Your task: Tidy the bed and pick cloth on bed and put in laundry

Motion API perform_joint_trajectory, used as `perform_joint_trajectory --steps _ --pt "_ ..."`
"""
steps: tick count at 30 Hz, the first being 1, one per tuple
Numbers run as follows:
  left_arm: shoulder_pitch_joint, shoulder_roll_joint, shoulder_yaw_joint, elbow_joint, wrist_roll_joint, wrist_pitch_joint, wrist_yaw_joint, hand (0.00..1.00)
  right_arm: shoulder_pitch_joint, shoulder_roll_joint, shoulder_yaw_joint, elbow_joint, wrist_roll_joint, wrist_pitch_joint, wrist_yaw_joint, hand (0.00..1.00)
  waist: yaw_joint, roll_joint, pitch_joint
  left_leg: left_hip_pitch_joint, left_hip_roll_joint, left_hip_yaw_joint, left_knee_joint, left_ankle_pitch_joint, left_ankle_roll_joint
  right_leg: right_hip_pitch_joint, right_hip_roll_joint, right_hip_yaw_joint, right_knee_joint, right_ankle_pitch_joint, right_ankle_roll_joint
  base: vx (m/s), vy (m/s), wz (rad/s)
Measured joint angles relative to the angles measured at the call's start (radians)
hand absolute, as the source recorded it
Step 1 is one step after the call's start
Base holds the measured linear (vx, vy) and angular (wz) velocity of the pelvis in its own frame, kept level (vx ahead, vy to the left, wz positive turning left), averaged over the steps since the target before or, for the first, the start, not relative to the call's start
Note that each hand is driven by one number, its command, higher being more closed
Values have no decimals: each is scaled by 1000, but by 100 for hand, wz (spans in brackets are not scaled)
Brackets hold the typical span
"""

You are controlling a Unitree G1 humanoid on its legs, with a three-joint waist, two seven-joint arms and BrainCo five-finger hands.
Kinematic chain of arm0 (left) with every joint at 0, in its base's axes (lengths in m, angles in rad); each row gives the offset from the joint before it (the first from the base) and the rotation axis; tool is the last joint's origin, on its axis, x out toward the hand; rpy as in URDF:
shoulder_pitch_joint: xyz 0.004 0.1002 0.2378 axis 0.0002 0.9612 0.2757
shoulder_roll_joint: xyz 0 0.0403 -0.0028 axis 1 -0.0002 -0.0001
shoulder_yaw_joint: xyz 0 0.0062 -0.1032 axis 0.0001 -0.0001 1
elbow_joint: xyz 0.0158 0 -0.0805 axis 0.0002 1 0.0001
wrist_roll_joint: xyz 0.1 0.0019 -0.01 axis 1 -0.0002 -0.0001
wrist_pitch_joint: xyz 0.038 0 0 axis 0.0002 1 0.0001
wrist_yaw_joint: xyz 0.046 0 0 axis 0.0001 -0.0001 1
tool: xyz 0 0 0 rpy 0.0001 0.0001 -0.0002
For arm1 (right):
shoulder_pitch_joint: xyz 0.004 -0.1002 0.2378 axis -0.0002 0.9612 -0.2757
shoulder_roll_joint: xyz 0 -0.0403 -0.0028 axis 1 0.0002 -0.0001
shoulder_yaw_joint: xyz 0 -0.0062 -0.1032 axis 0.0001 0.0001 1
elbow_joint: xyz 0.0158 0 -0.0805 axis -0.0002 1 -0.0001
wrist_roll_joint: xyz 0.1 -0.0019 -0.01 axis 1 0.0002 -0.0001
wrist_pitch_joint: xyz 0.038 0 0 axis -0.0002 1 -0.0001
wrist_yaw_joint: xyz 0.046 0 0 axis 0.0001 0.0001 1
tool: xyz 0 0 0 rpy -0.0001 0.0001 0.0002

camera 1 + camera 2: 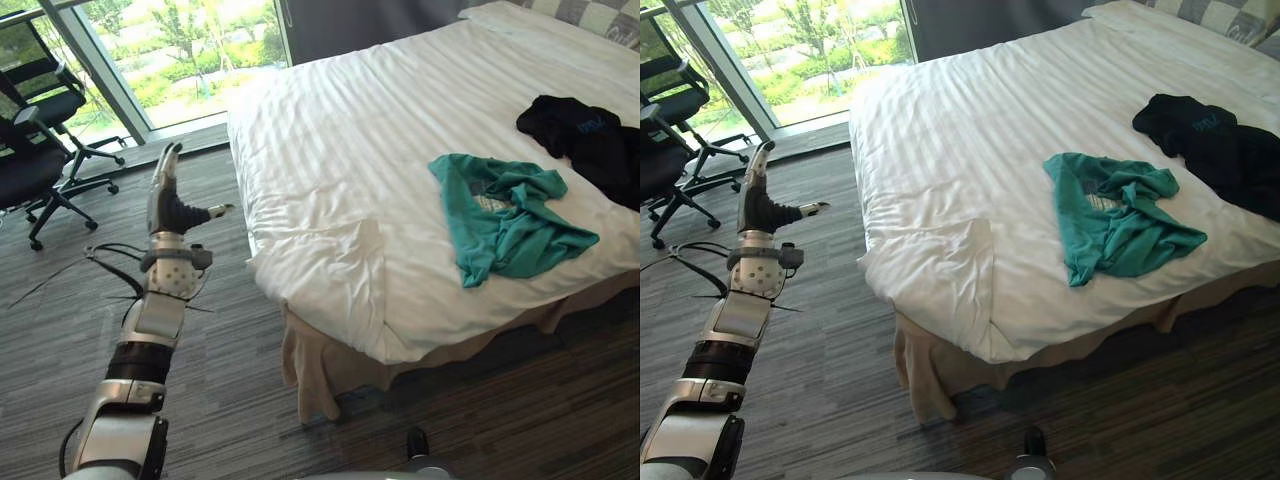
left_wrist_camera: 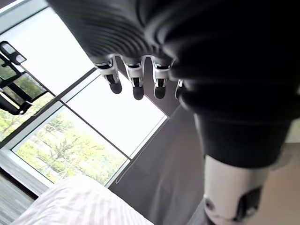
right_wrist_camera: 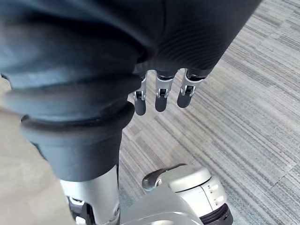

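"Silver fingers on the left hand [image 1: 170, 205]: how far open?"

"Fully open. It is raised over the grey striped carpet [image 1: 230, 360] off the left side of the bed [image 1: 320, 370], fingers straight and pointing up, thumb stuck out towards the mattress. It holds nothing and touches nothing. In its wrist view the fingertips [image 2: 136, 89] hang in a loose row against the window [image 2: 61, 145]."

"And the right hand [image 3: 160, 96]?"

"Open as well. In its wrist view the fingers are relaxed and nearly straight, hanging above the carpet with nothing in them."

"Where is the cloth?"

"There are 2 garments, both lying on the white striped sheet [image 1: 340, 120]. A crumpled teal T-shirt [image 1: 505, 215] lies near the bed's near edge, towards the right. A black garment [image 1: 585, 135] is bunched just beyond it, further right and nearer the head of the bed. I cannot tell whether the 2 touch. Both are well apart from the left hand."

"How does the bed itself look?"

"The sheet is rumpled at the near left corner, with a fold lying over the edge above the beige bed skirt [image 1: 300, 365]. A pillow [image 1: 520, 15] lies at the far end."

"Anything else?"

"2 black office chairs [image 1: 40, 130] stand by the window at the far left."
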Motion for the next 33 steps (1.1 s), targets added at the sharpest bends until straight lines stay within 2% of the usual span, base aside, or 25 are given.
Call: perform_joint_trajectory --steps 2,5,7,11,14,18,21,22,28,30,33 --pt "-56 0 -46 23 34 6 -12 0 -17 0 -10 0 0 1 -2 0 0 -2 10 -34 -1 11 11 0 0 -36 -1 15 1 12 3 -72 -32 -17" --pt "-210 0 -121 110 87 33 -42 0 -69 4 -10 -4 1 1 -27 0 -16 -9 97 -121 -2 35 39 5 6 -127 -3 44 1 42 -3 -121 -81 -22" --pt "-244 0 -132 132 96 35 -55 0 -86 6 -9 -12 1 1 -34 0 -28 -10 121 -141 -1 40 44 5 6 -146 -3 47 1 47 -5 -42 -34 -8" --pt "-293 0 -157 157 97 39 -64 0 -90 11 -9 -31 1 -2 -41 0 -29 -13 146 -161 1 43 46 6 6 -169 -4 58 1 51 -2 -1 -8 -3" --pt "-374 1 -187 239 112 45 -88 0 -118 15 -4 -32 3 -5 -44 0 -26 -31 186 -219 -1 45 70 5 6 -219 -8 64 2 66 5 -33 -25 4" --pt "-402 -9 -214 383 143 82 -152 0 -159 25 14 -75 11 -7 -44 0 -28 -56 272 -263 2 60 106 5 7 -262 -15 81 2 81 -4 -21 -15 -7" --pt "-411 -10 -205 391 145 82 -161 0 -160 31 42 -118 18 -9 -44 0 -21 -65 281 -286 13 70 123 2 9 -281 -11 85 2 88 1 -18 -36 -4" --pt "-412 -11 -205 397 150 81 -165 100 -160 31 47 -123 21 -11 -44 0 -21 -66 281 -290 20 72 133 -1 11 -281 -11 86 3 88 1 -8 -25 -4" --pt "-404 -33 -207 393 152 79 -164 100 -155 15 92 -161 23 -16 -44 0 3 -73 287 -321 55 96 220 -62 18 -294 -1 107 33 81 6 -44 -12 -12" --pt "-394 -12 -246 360 152 78 -165 100 -155 2 119 -167 22 -13 -42 0 3 -73 287 -321 53 95 221 -63 19 -295 -4 107 36 79 8 0 0 0" --pt "-358 64 -343 260 152 70 -172 100 -154 -15 150 -176 21 -7 -39 0 3 -71 284 -319 52 84 217 -63 19 -292 -4 97 44 72 18 13 -4 8"
